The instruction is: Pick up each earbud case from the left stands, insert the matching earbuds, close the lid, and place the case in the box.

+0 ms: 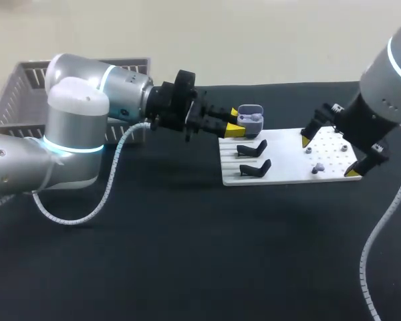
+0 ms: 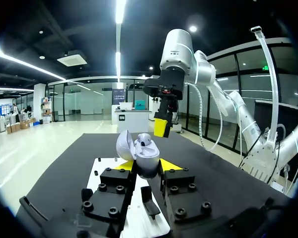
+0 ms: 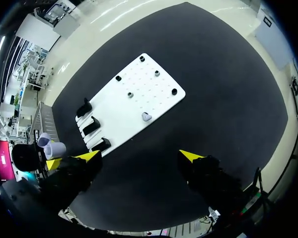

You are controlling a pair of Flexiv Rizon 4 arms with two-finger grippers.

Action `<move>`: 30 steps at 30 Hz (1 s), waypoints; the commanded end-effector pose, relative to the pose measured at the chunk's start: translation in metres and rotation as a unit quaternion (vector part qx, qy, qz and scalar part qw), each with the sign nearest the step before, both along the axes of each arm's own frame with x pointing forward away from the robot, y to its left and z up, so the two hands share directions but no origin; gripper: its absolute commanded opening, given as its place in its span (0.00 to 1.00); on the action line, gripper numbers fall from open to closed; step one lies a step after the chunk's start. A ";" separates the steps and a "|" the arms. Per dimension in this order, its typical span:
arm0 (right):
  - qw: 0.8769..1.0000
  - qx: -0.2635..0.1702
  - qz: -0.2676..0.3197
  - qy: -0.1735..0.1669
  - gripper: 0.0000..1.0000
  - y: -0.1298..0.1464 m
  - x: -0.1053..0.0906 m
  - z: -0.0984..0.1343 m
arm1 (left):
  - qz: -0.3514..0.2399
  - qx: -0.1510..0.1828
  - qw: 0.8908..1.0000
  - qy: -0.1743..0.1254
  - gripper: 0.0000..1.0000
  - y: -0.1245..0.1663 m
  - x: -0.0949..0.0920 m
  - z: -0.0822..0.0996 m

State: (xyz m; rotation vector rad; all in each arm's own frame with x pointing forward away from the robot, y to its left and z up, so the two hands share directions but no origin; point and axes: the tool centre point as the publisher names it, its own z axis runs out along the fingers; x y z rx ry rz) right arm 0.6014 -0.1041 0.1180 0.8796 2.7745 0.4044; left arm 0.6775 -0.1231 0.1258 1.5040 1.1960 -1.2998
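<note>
box (image 1: 27,90) is sitting well behind the left gripper (image 2: 147,166), by its arm | left gripper is clamping the open earbud case (image 2: 139,151) between its fingers, just beside the black stands (image 1: 252,148) on the white board (image 1: 287,175) | right gripper (image 3: 140,156) is hanging over the white board, fingers spread wide apart, a loose earbud (image 3: 146,117) lying beneath it

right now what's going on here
The left hand holds an open case over the far end of the white board; an earbud appears to sit in it. The right hand hovers open over the board's other end, where a loose earbud lies. Three stands are empty. The box sits behind the left arm.
</note>
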 end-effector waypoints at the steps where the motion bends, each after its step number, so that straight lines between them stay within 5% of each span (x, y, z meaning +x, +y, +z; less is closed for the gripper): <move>1: 1.000 -0.012 0.008 -0.016 1.00 -0.001 0.000 0.000 | -0.001 0.001 1.000 0.000 0.00 0.000 0.001 0.000; 10: 0.997 -0.023 0.066 -0.044 1.00 -0.010 0.005 -0.019 | -0.001 0.001 1.000 0.000 0.00 0.000 0.001 0.000; 21: 0.993 -0.026 0.113 -0.037 1.00 -0.016 0.020 -0.039 | -0.001 0.001 1.000 0.000 0.00 0.000 0.001 0.000; 27: 0.993 -0.062 0.096 -0.021 0.88 -0.013 0.027 -0.052 | -0.001 0.001 1.000 0.000 0.00 0.000 0.001 0.000; 30: 0.994 -0.064 0.089 -0.020 0.64 -0.015 0.033 -0.056 | -0.001 0.001 1.000 0.000 0.00 0.000 0.001 0.000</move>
